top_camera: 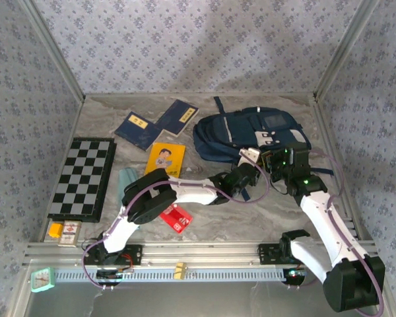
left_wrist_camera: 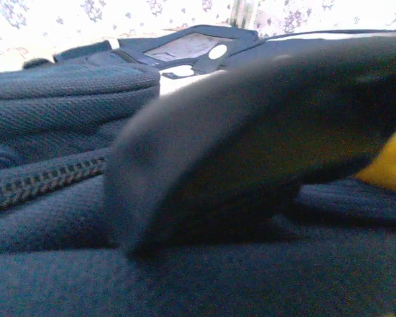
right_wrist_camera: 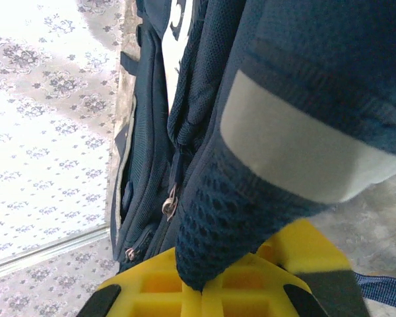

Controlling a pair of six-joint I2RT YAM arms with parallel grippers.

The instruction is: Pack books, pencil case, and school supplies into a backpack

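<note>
Farthest to the left of the backpack (top_camera: 228, 135) lay a chessboard (top_camera: 84, 177), which had no part in the job. Closer in, the pencil case (top_camera: 126, 178) lay partly under the left arm. The two navy books (top_camera: 137, 129) and the yellow book (top_camera: 165, 159) lay flat to the backpack's left, the yellow one nearest it. The red packet (top_camera: 176, 218) lay left of the backpack and nearer the arm bases. All of these were outside the backpack, so packing proper seemed not yet begun; the bag first had to be opened.

The left gripper (top_camera: 249, 164) was at the backpack's near edge. In the left wrist view one dark, blurred finger (left_wrist_camera: 251, 132) lay low over the navy fabric, just beside a closed zipper (left_wrist_camera: 46, 178), probably seeking the pull or a hold on the cloth. How wide its jaws stood I could not tell.

The right gripper (top_camera: 278, 158) was at the backpack's near right side. In its wrist view the yellow jaws were pinched tight on a fold of the backpack's mesh fabric, likely to hold the bag taut and steady while the other arm worked the zipper. A zip pull (right_wrist_camera: 169, 201) hung free just left of that fold.
</note>
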